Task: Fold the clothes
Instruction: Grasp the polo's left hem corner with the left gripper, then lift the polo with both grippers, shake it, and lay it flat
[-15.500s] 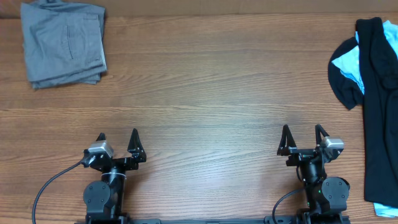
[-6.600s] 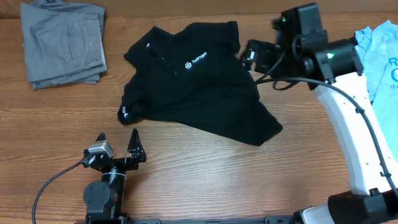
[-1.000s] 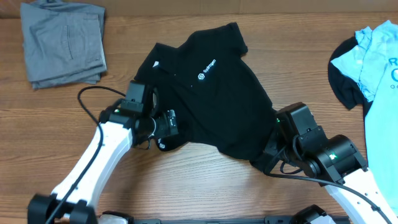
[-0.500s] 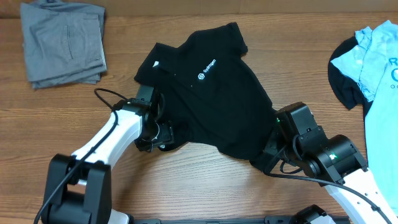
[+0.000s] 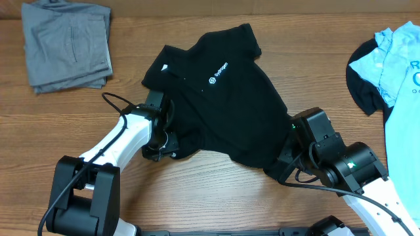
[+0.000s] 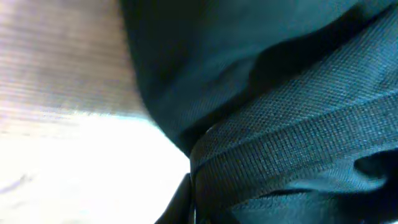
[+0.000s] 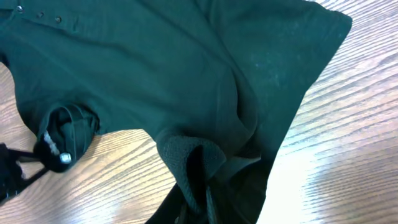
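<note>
At least four garments lie on the table (image 5: 216,196). Overhead, the black shirt (image 5: 223,98) spreads mid-surface, grey trousers (image 5: 65,46) sit folded at the far left corner, and a light blue T-shirt (image 5: 400,72) lies over a dark garment at the right edge. The left gripper (image 5: 165,143) is at the shirt's near-left sleeve, the right gripper (image 5: 281,167) at its near hem corner. In the left wrist view, the jaws are pressed together on the sleeve's stitched hem. In the right wrist view, the jaws pinch bunched hem fabric.

Black shirt (image 5: 223,98) is soft matt cloth with a fine knit, and its sleeve band (image 6: 292,155) shows a coarser ribbed weave close up. Grey trousers (image 5: 65,46) look like smooth matt woven cloth, and the light blue T-shirt (image 5: 394,46) is soft matt jersey. Table (image 5: 216,196) is brown wood grain with a slight sheen, smooth; left arm's shell (image 5: 115,147) is smooth glossy white plastic.
</note>
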Tool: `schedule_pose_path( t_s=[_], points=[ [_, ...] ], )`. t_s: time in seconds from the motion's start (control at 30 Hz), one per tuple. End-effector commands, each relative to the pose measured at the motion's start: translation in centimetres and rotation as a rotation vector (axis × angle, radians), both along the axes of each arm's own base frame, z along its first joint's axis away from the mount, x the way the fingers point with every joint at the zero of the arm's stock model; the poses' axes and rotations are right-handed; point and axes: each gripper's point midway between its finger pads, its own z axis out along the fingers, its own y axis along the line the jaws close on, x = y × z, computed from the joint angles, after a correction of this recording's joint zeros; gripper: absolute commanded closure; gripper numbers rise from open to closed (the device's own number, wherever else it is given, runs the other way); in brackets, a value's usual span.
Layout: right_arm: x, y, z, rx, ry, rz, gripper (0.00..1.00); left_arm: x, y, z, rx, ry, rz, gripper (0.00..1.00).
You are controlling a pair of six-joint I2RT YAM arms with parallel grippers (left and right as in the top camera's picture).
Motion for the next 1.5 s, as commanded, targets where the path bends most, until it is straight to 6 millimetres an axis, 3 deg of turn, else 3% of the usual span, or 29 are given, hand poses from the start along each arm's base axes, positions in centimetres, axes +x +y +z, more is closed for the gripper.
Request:
schedule_pose_path(
  t_s=[0.0, 0.13, 0.3, 0.63, 0.93, 1.13, 1.17, 1.23, 1.27, 1.47],
  points=[
    [0.5, -0.1, 0.4, -0.011, -0.032, -0.007, 0.93, 1.2, 0.5, 2.4, 0.058, -0.046, 0.003, 0.96],
    [0.9, -0.2, 1.7, -0.009, -0.064, -0.013, 0.93, 1.2, 3.0, 8.0, 0.194, -0.116, 0.086, 0.96],
    [0.9, -0.2, 4.0, 0.01, -0.101, -0.014, 0.94, 0.4, 3.6, 15.6, 0.181, -0.273, 0.14, 0.96],
    [-0.1, -0.7, 9.8, 0.091, -0.273, -0.011, 0.96, -4.8, 5.2, 27.5, 0.051, -0.607, 0.224, 0.96],
    [-1.4, -2.6, 19.9, 0.133, -0.546, -0.01, 0.96, -11.5, 8.8, 37.9, 0.009, -0.871, 0.353, 0.96],
    [-3.5, -4.8, 28.3, 0.168, -0.779, -0.044, 0.96, -13.8, 9.5, 44.2, -0.068, -1.081, 0.348, 0.96],
    [-4.1, -5.4, 30.1, 0.178, -0.83, -0.059, 0.96, -13.8, 9.5, 45.2, -0.082, -1.112, 0.354, 0.96],
    [-4.5, -6.2, 31.7, 0.18, -0.878, -0.089, 0.96, -13.1, 9.3, 46.3, -0.093, -1.147, 0.351, 0.96],
    [-4.5, -6.9, 32.7, 0.172, -0.914, -0.122, 0.96, -11.7, 8.9, 47.1, -0.096, -1.171, 0.342, 0.96],
    [-1.5, -8.0, 32.5, 0.104, -0.896, -0.267, 0.96, -4.1, 7.6, 47.3, -0.027, -1.139, 0.356, 0.96]
  ],
)
